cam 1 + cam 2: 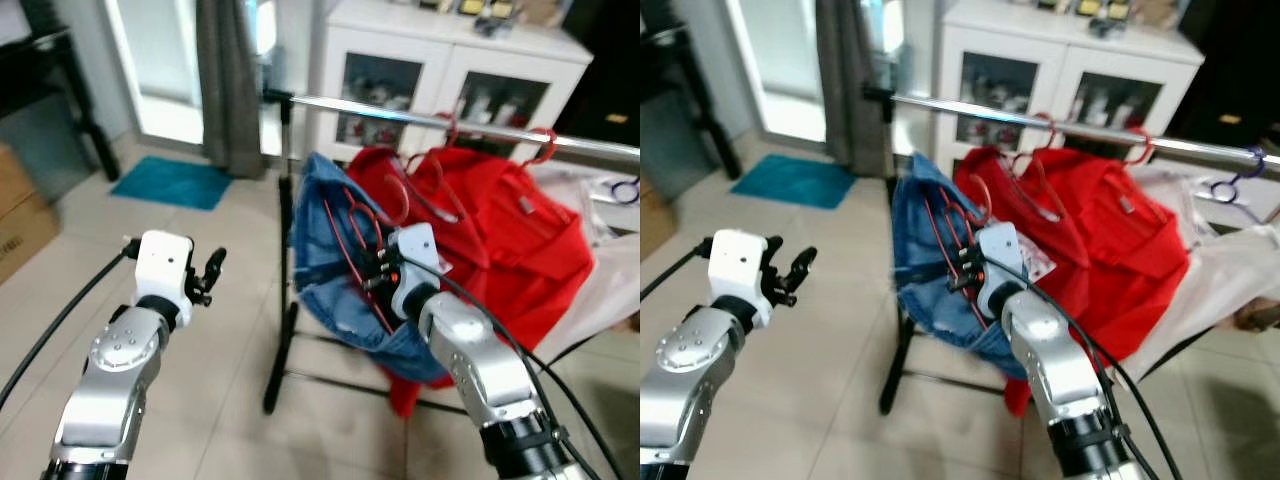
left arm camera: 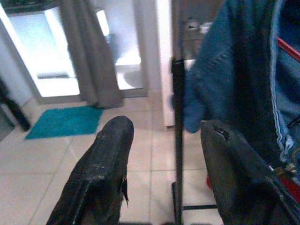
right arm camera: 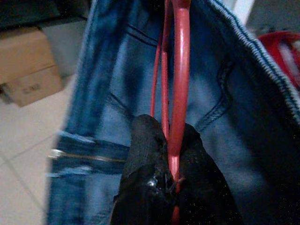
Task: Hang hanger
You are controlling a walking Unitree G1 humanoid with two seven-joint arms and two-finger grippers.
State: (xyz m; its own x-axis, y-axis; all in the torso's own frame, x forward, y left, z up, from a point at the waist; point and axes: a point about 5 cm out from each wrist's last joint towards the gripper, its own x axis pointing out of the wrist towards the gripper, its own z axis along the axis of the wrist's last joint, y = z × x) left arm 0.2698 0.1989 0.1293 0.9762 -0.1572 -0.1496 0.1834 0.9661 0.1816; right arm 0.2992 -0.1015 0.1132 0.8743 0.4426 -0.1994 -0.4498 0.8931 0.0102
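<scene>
My right gripper (image 3: 171, 154) pinches the red hanger (image 3: 180, 70) by its wire, denim garment (image 1: 330, 270) draped on it, just below the rail (image 1: 420, 118) so the hook can reach. Left gripper (image 2: 164, 164) spread, idle.

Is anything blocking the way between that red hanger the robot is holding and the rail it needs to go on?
Nothing visible does. The right gripper holds the red hanger with denim garment just below the rail; red clothes hang beside it.
</scene>
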